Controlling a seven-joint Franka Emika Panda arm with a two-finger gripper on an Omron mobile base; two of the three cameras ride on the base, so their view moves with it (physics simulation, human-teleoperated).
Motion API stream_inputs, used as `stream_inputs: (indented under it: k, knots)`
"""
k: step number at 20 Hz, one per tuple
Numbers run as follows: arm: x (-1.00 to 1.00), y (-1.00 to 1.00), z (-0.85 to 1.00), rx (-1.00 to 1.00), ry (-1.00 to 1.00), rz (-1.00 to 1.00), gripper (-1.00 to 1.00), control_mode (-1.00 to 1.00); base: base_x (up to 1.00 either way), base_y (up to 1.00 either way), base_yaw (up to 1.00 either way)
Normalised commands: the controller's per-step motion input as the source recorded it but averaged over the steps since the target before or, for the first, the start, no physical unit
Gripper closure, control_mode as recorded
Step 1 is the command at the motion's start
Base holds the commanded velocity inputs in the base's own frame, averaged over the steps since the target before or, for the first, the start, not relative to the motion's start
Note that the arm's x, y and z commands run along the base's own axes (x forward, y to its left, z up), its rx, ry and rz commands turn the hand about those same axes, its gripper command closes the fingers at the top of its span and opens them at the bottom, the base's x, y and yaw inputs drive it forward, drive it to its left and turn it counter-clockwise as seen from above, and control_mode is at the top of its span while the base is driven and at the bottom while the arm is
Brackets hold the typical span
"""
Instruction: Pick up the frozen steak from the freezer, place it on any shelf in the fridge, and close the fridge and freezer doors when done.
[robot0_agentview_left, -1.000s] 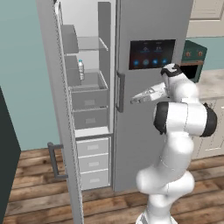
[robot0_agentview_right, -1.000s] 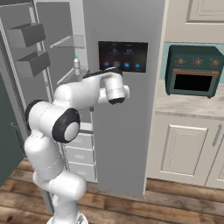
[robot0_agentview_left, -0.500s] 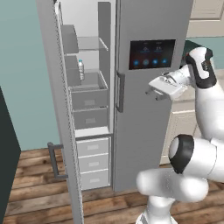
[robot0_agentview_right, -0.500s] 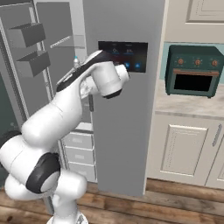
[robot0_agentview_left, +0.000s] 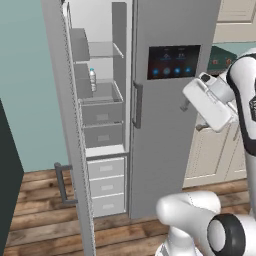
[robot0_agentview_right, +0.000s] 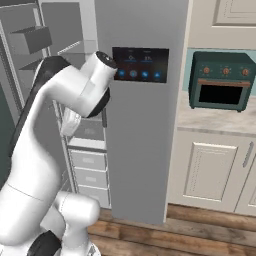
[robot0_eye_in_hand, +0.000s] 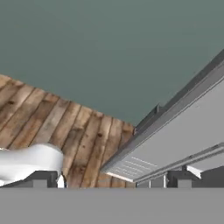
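The freezer (robot0_agentview_left: 102, 115) stands open, its plain grey door (robot0_agentview_left: 67, 125) swung out to the left. Inside are grey bins and drawers; the frozen steak is out of view. The fridge door (robot0_agentview_left: 170, 125) with the dark touchscreen (robot0_agentview_left: 173, 61) is shut and hides the fridge shelves. My gripper (robot0_agentview_left: 187, 101) hangs in front of the fridge door's right side, well away from the freezer. In the hand view the gripper (robot0_eye_in_hand: 112, 179) is open, fingertips (robot0_eye_in_hand: 41, 179) wide apart with nothing between them, facing the wooden floor, the teal wall and the freezer door's edge.
A clear bottle (robot0_agentview_left: 92, 79) stands on a freezer shelf. A green oven (robot0_agentview_right: 220, 80) sits on the counter right of the fridge, above cream cabinets (robot0_agentview_right: 212, 170). My own arm (robot0_agentview_right: 75, 100) blocks much of the freezer in the right base view.
The arm has swung up and over, and the hand has moved right, from beside the fridge door handle across to the door's right side. The gripper stayed open.
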Motion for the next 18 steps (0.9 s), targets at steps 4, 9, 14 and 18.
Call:
stream_inputs:
  k: [4, 9, 14, 18]
  knots:
    - [-0.61, 0.04, 0.14, -0.36, -0.48, 0.18, -1.0, -1.0, 0.0, 0.0, 0.0]
    - [-0.47, 0.0, 0.43, -0.3, -0.37, 0.26, -1.0, -1.0, 0.0, 0.0, 0.0]
    - [0.07, -0.06, 0.16, -0.41, -0.08, 0.32, -1.0, -1.0, 0.0, 0.0, 0.0]
    - [0.31, 0.0, 0.0, -0.47, 0.05, 0.36, -1.0, -1.0, 0.0, 0.0, 0.0]
